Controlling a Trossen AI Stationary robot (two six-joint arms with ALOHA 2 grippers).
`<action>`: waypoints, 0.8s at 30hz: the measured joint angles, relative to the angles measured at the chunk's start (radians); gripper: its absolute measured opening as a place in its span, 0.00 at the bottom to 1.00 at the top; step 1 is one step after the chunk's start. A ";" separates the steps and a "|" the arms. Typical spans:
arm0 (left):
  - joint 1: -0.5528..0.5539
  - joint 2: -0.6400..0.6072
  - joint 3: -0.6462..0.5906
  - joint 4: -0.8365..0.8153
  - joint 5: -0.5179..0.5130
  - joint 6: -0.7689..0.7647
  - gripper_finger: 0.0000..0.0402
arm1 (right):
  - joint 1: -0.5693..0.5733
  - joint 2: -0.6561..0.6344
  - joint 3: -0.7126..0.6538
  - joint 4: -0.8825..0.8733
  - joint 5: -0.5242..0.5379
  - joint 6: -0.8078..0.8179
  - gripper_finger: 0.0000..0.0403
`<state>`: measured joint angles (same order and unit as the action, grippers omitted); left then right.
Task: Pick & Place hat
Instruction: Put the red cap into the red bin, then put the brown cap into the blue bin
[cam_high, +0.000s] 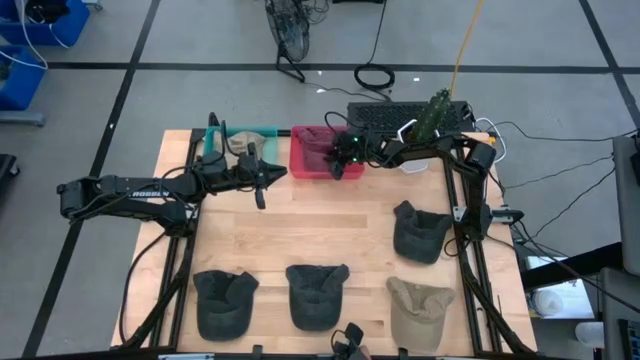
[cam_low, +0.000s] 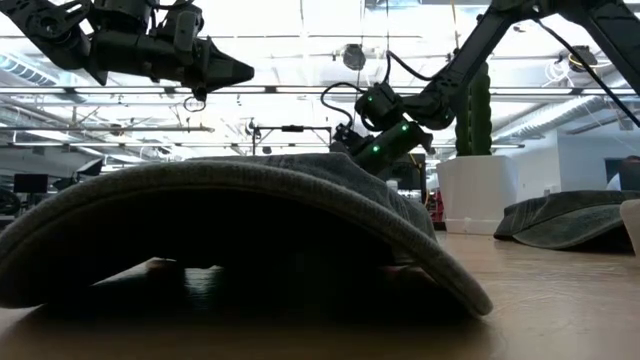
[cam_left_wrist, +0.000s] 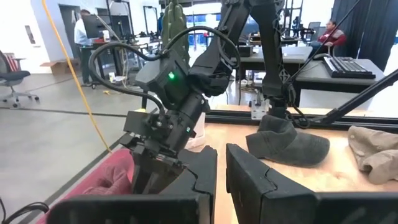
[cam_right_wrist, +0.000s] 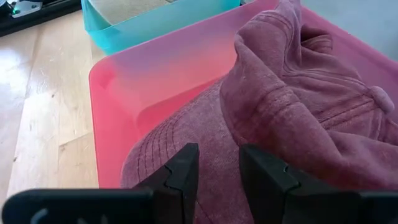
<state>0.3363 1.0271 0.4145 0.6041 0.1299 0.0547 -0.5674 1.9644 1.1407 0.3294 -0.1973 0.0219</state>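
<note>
A maroon hat lies crumpled in the red bin at the table's far edge; hat and bin also show in the high view. My right gripper is closed on the hat's brim; it also shows from above and in the left wrist view. My left gripper is shut and empty, raised over the bare table in front of the teal bin.
The teal bin holds a tan hat. A dark grey hat lies at the right. Along the near edge lie two dark hats and a tan hat. A keyboard and a cactus stand to the right of the bins.
</note>
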 joint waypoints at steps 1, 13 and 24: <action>0.001 0.000 0.000 0.000 0.000 0.000 0.10 | 0.000 0.000 0.000 0.000 0.000 0.000 0.26; 0.002 0.000 0.000 0.000 0.000 -0.035 0.10 | 0.019 -0.002 -0.014 0.025 0.014 -0.053 0.26; 0.000 0.000 0.000 -0.045 0.000 -0.058 0.10 | 0.043 -0.188 -0.017 0.045 0.024 -0.058 0.26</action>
<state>0.3363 1.0275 0.4145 0.5594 0.1303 -0.0030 -0.5246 1.7760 1.1240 0.3746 -0.1730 -0.0360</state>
